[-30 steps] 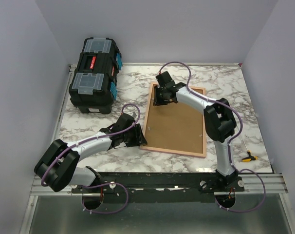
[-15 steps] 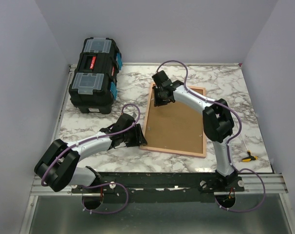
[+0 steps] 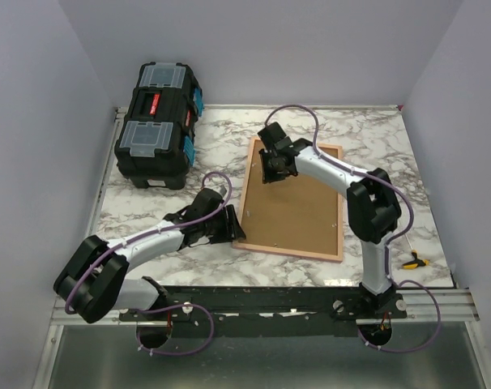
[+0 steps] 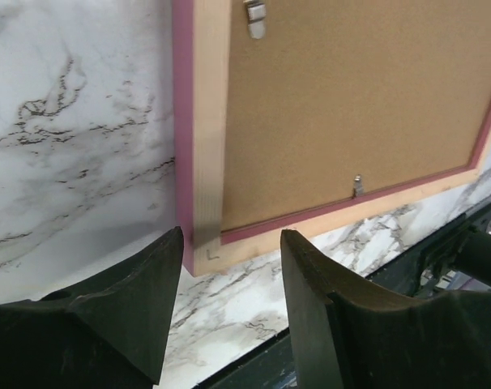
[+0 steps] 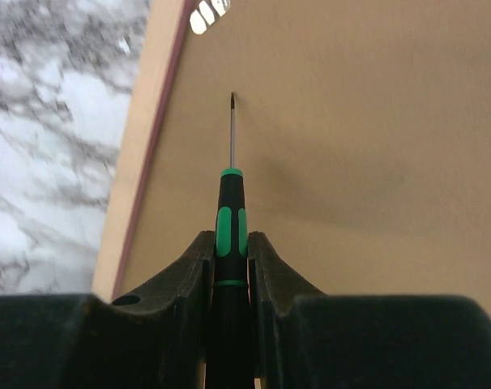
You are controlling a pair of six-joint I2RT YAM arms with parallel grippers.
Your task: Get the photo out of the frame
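A black toolbox with clear lid trays stands at ten o'clock on the marble table. Near the table's middle the frame lies flat with its cork-brown back up, its pink rim showing around the edge.

The left gripper sits low at the frame's seven o'clock corner. Its jaws are spread and hold nothing, and the corner lies just beyond the gap between them. The wrist view does not show whether the fingertips touch the wood. A metal clip sits just inside the frame's left rail.

At the frame's eleven o'clock corner the right gripper is clamped on a green-and-black screwdriver. The thin blade points ahead, its tip at the brown back.

A small yellow-and-black tool lies at four o'clock by the table's edge.
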